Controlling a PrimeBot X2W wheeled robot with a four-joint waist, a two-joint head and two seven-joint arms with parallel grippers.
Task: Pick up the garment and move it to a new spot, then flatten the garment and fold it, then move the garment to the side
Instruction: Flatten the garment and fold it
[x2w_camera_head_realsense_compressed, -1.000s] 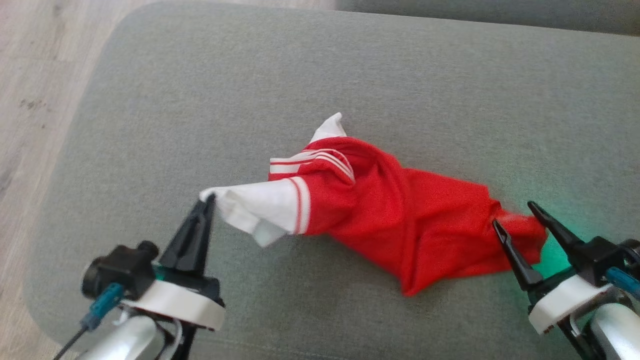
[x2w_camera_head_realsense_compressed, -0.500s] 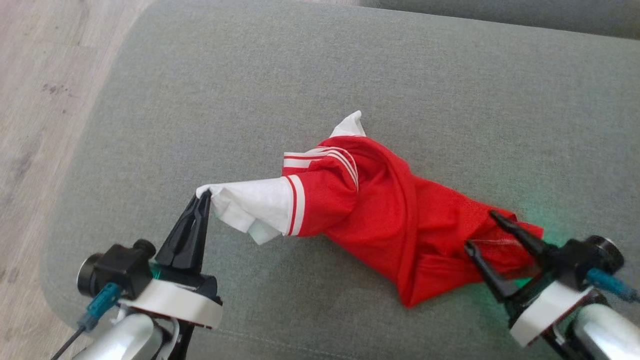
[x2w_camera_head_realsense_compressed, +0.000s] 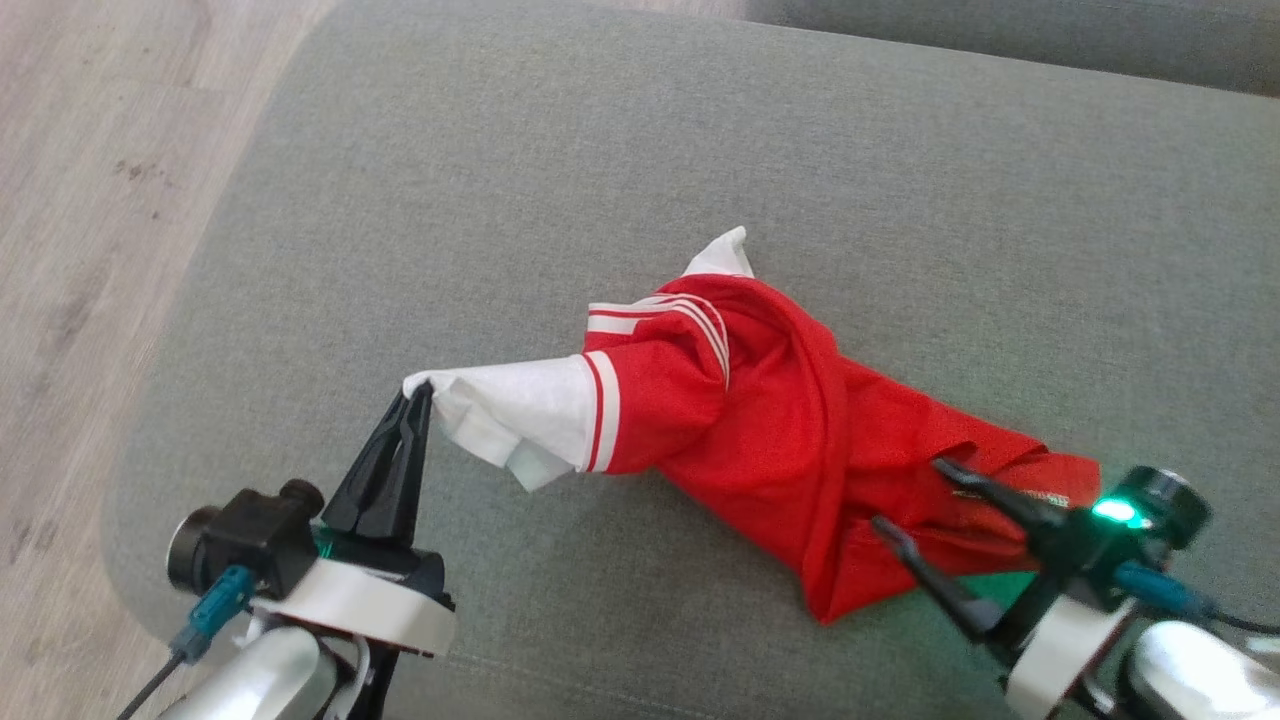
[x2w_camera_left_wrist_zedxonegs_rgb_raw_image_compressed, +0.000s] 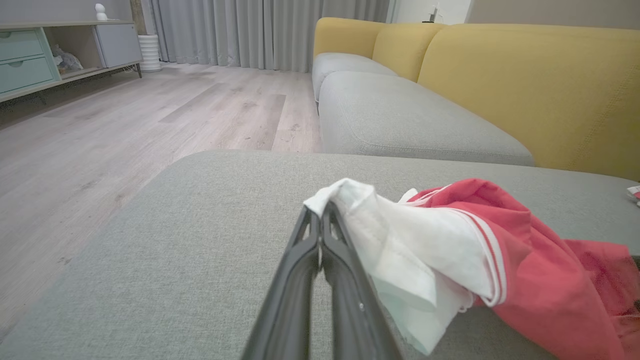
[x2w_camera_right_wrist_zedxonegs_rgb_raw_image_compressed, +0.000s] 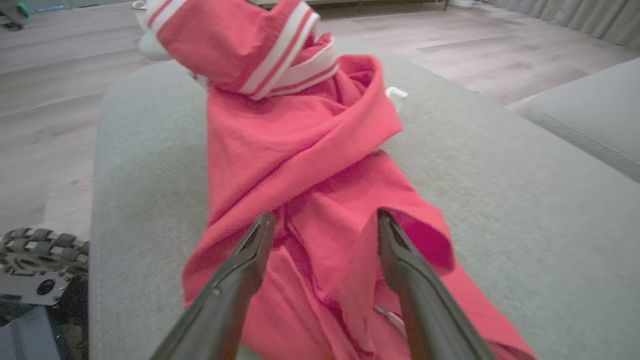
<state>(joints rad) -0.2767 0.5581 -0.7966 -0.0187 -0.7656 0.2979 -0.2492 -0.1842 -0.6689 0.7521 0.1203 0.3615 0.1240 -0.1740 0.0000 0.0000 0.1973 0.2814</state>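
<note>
My left claw (x2w_camera_head_realsense_compressed: 416, 393) is clamped shut on the very tip of the white sleeve (x2w_camera_head_realsense_compressed: 510, 410). That sleeve is the 9 o'clock end of the garment (x2w_camera_head_realsense_compressed: 780, 430), a red jersey with white striped trim. It lies twisted across the middle of the grey cushion (x2w_camera_head_realsense_compressed: 600, 150), running from the sleeve toward 4 o'clock. My right claw (x2w_camera_head_realsense_compressed: 909, 492) stands wide open at that 4 o'clock end, its 2 fingers straddling a ridge of red cloth near the hem, with nothing pinched yet. I judge this to be the pick-up, with 1 end taken and the 2nd about to be. The cloth wraps over itself at the middle, so closing here may catch several layers, or only an inner fold and not the hem. The jersey would then lift as a rope and resist flattening. My left bite is thin, right at the sleeve's edge, so a pull from my right arm toward 3 o'clock could drag the sleeve out of it. My lower right finger sits close to the cushion, and if it comes down too steeply it may push the cloth ahead of it or dig into the upholstery. The cloth looks thin and loose, so a fingertip could also snag in it. The cushion's rounded edge and the wooden floor (x2w_camera_head_realsense_compressed: 80, 200) lie toward 9 o'clock, so a slip while carrying that way could drop the jersey off the cushion.
</note>
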